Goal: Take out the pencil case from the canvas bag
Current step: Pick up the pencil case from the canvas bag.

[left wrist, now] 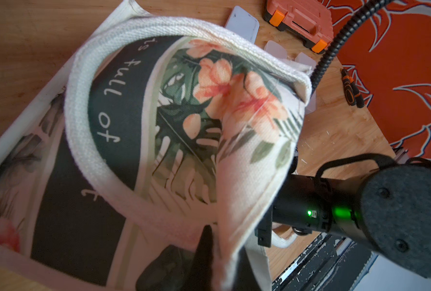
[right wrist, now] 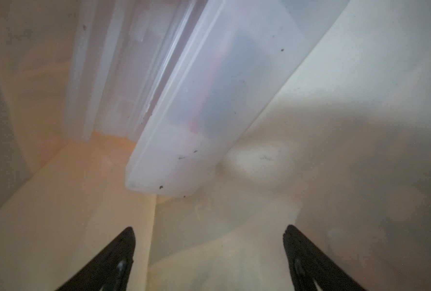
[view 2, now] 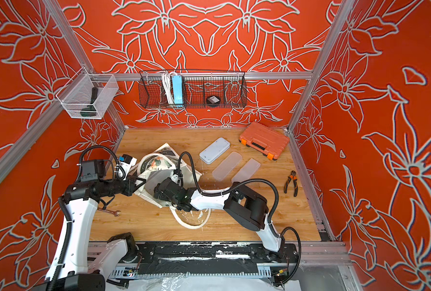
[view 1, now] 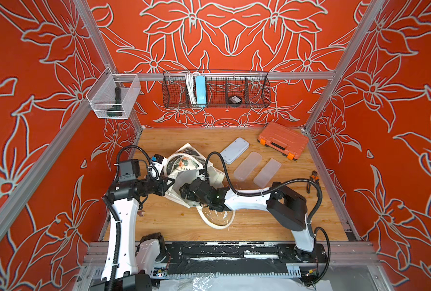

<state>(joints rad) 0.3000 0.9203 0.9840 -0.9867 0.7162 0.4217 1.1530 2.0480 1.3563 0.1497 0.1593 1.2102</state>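
The canvas bag (view 1: pixel 184 161) (view 2: pixel 159 162) lies left of centre on the wooden table, cream cloth with a dark floral panel (left wrist: pixel 184 105). My left gripper (view 1: pixel 170 182) (left wrist: pixel 207 236) is shut on the cloth edge of its mouth and holds it up. The right arm reaches into the mouth from the right. Inside, my right gripper (right wrist: pixel 209 234) is open with nothing between its black fingertips (right wrist: pixel 126 249). A frosted, translucent pencil case (right wrist: pixel 196 113) lies a little ahead of it against the bag's inner wall, with dark and red contents showing through. The top views hide this case.
Three flat frosted cases (view 1: pixel 234 150) (view 1: pixel 247 166) (view 1: pixel 267 172) lie right of the bag. An orange tool case (view 1: pixel 282 143) sits at the back right and pliers (view 1: pixel 312 180) lie near the right wall. A bag handle loop (view 1: pixel 217 223) trails toward the front. A wrench (view 2: pixel 111 213) lies by the left arm.
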